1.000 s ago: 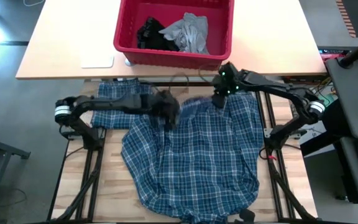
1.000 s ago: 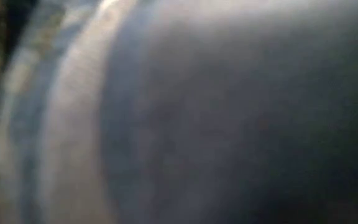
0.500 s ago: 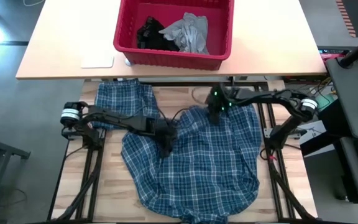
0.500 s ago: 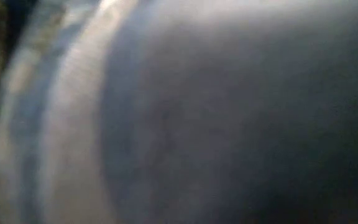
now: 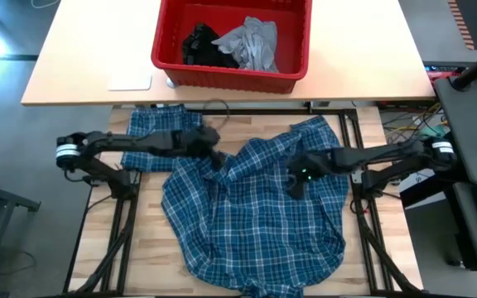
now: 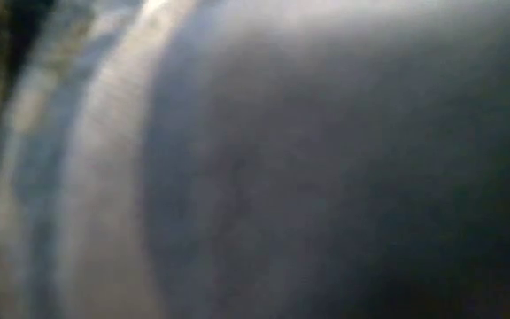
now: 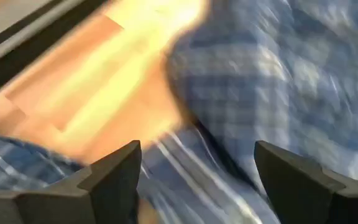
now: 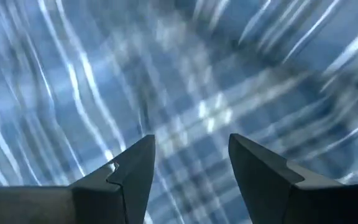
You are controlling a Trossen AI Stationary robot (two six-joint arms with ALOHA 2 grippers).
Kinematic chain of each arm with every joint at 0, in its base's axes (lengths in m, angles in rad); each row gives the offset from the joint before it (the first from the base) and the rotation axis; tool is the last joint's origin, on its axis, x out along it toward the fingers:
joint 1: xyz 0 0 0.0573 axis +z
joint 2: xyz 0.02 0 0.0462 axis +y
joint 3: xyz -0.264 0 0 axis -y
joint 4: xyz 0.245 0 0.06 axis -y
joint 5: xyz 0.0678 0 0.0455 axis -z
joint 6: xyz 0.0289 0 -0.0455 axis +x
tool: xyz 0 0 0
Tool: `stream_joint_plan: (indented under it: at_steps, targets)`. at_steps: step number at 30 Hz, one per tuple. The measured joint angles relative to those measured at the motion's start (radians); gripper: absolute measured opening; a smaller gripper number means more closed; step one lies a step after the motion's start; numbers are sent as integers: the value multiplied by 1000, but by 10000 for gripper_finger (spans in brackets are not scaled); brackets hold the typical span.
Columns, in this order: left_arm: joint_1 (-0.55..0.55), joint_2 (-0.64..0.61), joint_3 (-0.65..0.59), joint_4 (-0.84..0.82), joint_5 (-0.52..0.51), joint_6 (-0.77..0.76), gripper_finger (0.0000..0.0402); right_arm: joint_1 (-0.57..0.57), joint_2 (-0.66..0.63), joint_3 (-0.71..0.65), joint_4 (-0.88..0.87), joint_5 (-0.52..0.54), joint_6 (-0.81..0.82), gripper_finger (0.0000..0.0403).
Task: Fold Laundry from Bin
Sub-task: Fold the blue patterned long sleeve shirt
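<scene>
Pale wooden boards of the work table (image 5: 151, 248) show around a blue-and-white plaid shirt (image 5: 255, 223), which lies spread and rumpled over most of the table's middle, its lower hem reaching the near edge and one sleeve (image 5: 160, 136) stretched out to the left at the far side. Cloth fills the low view completely, so nothing can be made out there

Over the shirt's right half the right gripper (image 5: 295, 184) sits low above the fabric, its arm running in from the right edge of the table. Seen from its own wrist, the two dark fingers (image 8: 132, 171) stand partly apart with only plaid cloth beyond them and nothing between them; whether they touch the cloth I cannot tell

Farther back and to the left, the left gripper (image 5: 211, 151) is at the shirt's upper left part, where the sleeve meets the body. Its wrist view shows the fingers (image 7: 117, 171) spread wide with an empty gap, holding nothing, above a fold of plaid and a strip of bare wood

Beyond the work table, on a lighter desk (image 5: 81, 58), stands the red bin (image 5: 168, 50). Inside it lie a black garment (image 5: 204, 45) on the left and a crumpled light grey T-shirt (image 5: 253, 43) beside it, touching. A flat white pad (image 5: 129, 80) lies on the desk just left of the bin
</scene>
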Motion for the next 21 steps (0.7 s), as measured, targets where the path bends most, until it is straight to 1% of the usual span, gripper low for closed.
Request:
stream_joint_plan:
  at_steps: [2,4,7,11,13,14,16,17,20,21]
  targets:
    - [58,26,-9,62,24,-28,288,-23,-43,15,33,55,24,199]
    - [102,78,-10,99,53,-60,281,-106,-66,21,33,62,17,199]
    - [125,188,-8,92,121,-102,272,-272,-66,19,23,17,-49,199]
    - [95,322,38,8,313,-119,259,-456,-31,19,51,-67,-240,199]
    - [59,371,81,-71,321,-128,240,-541,2,19,74,-110,-321,199]
    - [44,388,108,-111,304,-128,225,-580,23,22,84,-131,-355,199]
    - [17,415,167,-176,281,-128,180,-649,79,39,98,-177,-418,199]
    - [5,426,199,-206,265,-128,150,-676,110,49,103,-193,-454,199]
    - [-27,430,321,-270,216,-127,40,-724,211,94,117,-209,-566,196]
    - [-37,425,368,-299,191,-131,21,-731,247,113,119,-211,-601,192]
